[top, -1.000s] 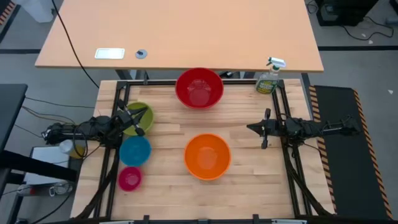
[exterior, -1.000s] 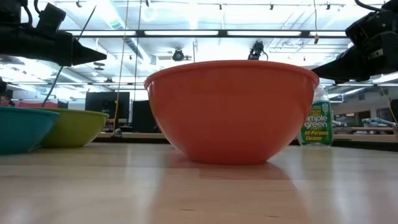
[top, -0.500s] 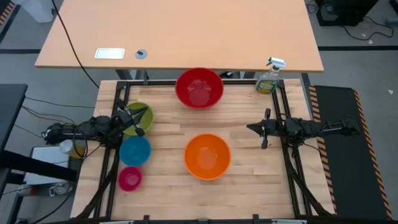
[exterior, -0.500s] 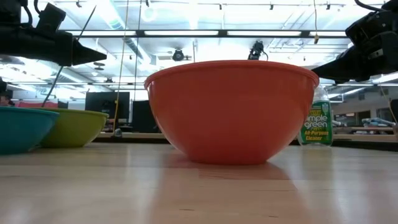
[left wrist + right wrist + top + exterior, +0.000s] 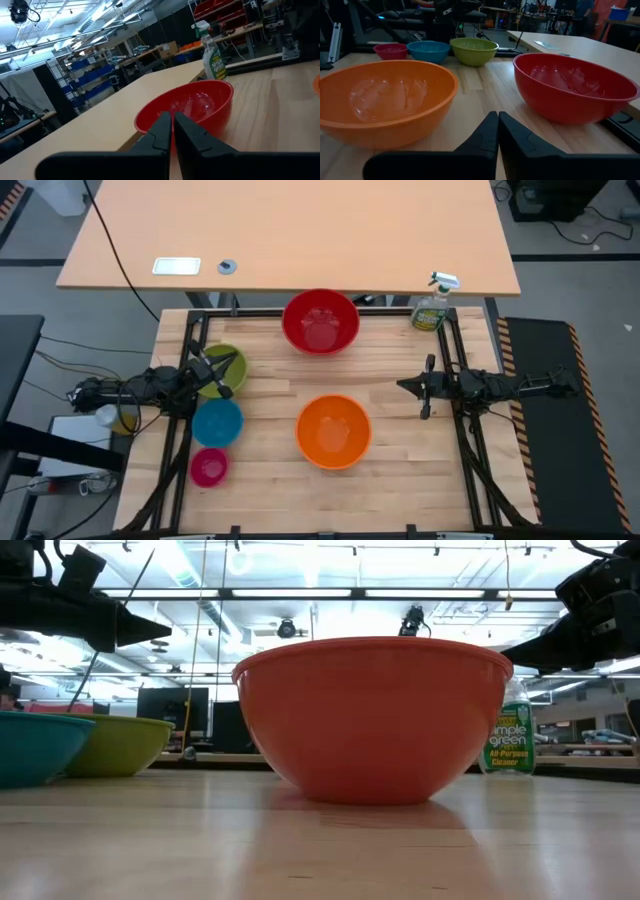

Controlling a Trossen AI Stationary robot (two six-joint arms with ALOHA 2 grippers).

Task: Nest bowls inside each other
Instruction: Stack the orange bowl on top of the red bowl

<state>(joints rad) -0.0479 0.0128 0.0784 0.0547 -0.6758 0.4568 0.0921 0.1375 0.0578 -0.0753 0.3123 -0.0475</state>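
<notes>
Five bowls stand apart, upright on their bases on the wooden table: red (image 5: 320, 321) at the far middle, orange (image 5: 333, 430) in the centre, yellow-green (image 5: 222, 368), blue (image 5: 217, 421) and pink (image 5: 208, 467) along the left side. My left gripper (image 5: 237, 359) hangs shut above the yellow-green bowl's rim, touching nothing. My right gripper (image 5: 402, 386) is shut at the table's right, above the wood, pointing toward the bowls. The right wrist view shows all five bowls: orange (image 5: 385, 100), red (image 5: 572, 85), yellow-green (image 5: 473, 50), blue (image 5: 428, 50), pink (image 5: 391, 50).
A green spray bottle (image 5: 432, 305) stands at the far right corner. A black metal frame (image 5: 452, 350) runs along the table's edges. A larger desk (image 5: 290, 235) lies beyond the far edge. Bare wood lies between the orange bowl and the right arm.
</notes>
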